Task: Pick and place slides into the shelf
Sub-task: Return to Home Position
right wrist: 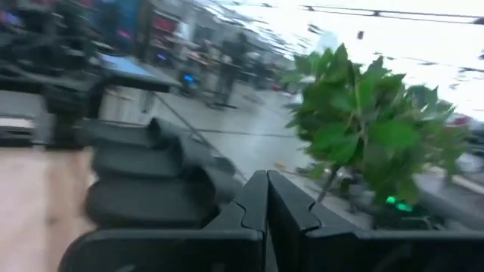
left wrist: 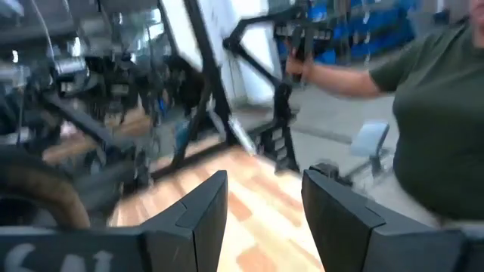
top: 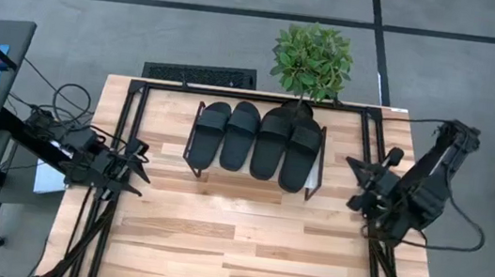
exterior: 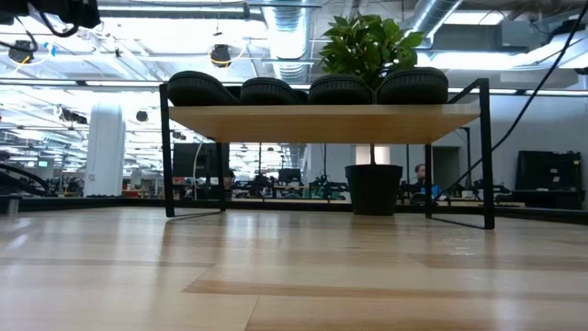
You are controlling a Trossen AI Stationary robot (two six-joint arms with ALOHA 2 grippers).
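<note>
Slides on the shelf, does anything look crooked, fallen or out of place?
Nothing stands out. All four slides lie side by side in one row on the shelf. None has tipped over or dropped onto the table.

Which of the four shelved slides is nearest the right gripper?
The end slide on the right arm's side of the row; the other three lie farther from the right gripper.

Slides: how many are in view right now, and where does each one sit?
4. All sit side by side on the shelf: leftmost slide, second slide, third slide, rightmost slide, in the high view's left-to-right order. No other shows, and none seems hidden.
</note>
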